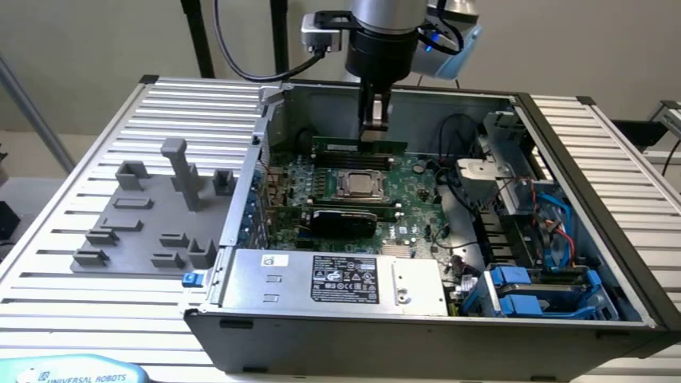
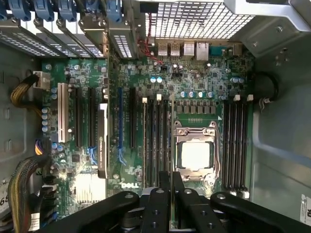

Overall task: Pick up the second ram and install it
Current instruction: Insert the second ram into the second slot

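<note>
My gripper (image 1: 372, 128) reaches down into the open computer case (image 1: 596, 175) and is shut on the second ram (image 1: 358, 147), a narrow green stick. The stick hangs level well above the motherboard (image 1: 410, 179), on the near side of the square CPU socket (image 1: 362, 185). In the wrist view my gripper (image 2: 171, 191) has its black fingers pressed together. The ram (image 2: 172, 131) shows edge-on as a thin line running out from them. That line lies between the CPU socket (image 2: 195, 154) and a bank of long black slots (image 2: 158, 141). The ram does not touch a slot.
A second bank of slots (image 2: 235, 141) lies on the other side of the socket. A black expansion card (image 2: 102, 141) stands in the board. The power supply (image 1: 330, 279), cables and blue drive bays (image 1: 532, 291) crowd the case. Grey fixture blocks (image 1: 159, 215) stand on the slatted table at the exterior view's left.
</note>
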Controlling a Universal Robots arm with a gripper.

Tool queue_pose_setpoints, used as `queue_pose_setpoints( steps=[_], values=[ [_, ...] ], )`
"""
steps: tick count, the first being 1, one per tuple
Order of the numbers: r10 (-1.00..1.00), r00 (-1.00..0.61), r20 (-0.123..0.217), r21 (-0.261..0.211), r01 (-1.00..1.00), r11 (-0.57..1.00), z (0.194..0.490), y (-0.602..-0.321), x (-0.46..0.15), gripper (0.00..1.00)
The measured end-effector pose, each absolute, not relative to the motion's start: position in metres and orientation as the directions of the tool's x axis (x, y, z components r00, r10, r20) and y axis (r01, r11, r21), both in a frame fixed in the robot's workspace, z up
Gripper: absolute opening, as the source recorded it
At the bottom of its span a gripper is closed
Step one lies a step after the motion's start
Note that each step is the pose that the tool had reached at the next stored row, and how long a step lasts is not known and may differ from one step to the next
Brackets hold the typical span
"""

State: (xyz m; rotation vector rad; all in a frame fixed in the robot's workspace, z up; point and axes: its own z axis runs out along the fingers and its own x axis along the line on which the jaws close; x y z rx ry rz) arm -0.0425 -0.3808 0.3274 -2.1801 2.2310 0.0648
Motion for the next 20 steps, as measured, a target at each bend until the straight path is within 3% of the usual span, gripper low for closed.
queue_pose_setpoints(
  steps=[20],
  values=[
    [-0.999,-0.035,-0.024,0.014,-0.999,0.035,0.292,-0.377,-0.035,0.14]
  ],
)
